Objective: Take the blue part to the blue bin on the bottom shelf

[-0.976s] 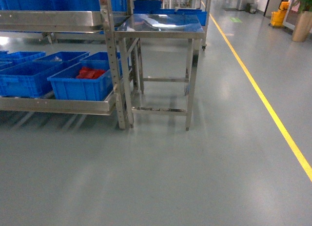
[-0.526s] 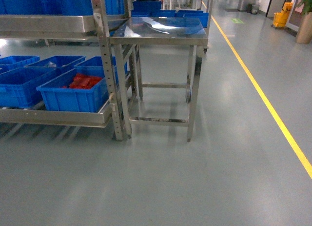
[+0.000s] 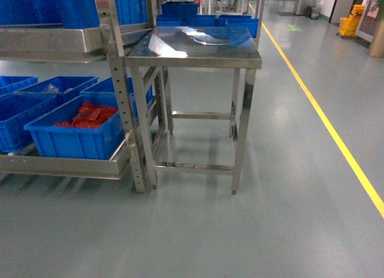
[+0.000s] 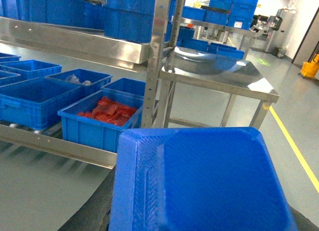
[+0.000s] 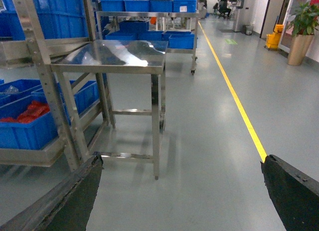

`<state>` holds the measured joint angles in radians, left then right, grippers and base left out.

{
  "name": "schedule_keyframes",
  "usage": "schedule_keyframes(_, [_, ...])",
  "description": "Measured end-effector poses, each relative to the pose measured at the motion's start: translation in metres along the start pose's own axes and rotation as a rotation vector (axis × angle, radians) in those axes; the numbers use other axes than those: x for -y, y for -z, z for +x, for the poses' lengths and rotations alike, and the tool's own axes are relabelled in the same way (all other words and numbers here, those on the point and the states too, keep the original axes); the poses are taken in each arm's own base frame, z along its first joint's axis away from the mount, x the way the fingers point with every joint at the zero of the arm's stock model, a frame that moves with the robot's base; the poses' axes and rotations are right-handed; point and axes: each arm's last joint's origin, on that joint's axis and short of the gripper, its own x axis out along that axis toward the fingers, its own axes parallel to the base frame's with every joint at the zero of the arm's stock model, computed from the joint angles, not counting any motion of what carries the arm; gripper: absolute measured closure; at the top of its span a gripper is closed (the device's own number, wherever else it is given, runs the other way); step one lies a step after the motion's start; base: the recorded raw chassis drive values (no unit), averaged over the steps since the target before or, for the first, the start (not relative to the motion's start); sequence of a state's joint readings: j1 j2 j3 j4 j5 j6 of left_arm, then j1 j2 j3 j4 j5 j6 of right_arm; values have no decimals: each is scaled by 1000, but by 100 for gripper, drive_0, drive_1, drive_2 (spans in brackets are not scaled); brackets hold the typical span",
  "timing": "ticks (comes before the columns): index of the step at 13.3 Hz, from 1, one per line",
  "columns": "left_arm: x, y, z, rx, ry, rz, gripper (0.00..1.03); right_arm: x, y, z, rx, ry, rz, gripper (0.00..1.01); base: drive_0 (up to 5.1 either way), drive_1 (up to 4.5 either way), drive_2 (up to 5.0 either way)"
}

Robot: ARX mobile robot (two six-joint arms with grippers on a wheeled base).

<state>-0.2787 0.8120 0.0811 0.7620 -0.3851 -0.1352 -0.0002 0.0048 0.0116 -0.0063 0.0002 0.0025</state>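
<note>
Blue part [image 4: 199, 181] fills left wrist view, apparently in left jaws; grip hidden. Right jaws wide, empty. Bottom shelf [image 3: 66, 165] bins [image 3: 75, 134] lower left, not reached; placement pending.

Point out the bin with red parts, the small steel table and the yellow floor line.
Red-parts bin [image 3: 75, 143], head view, front wall.
Steel table [image 3: 192, 44], head view, bare top.
Yellow line [image 3: 324, 119], head view, mid-stripe.
</note>
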Motion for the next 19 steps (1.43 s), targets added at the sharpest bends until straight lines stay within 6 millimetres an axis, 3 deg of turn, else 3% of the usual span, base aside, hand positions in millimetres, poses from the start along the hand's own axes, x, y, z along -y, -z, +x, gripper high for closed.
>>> schedule_keyframes(19, [0,0,0,1,1,-1,60,0,0,0,2,0,0,3,-14,418,-446])
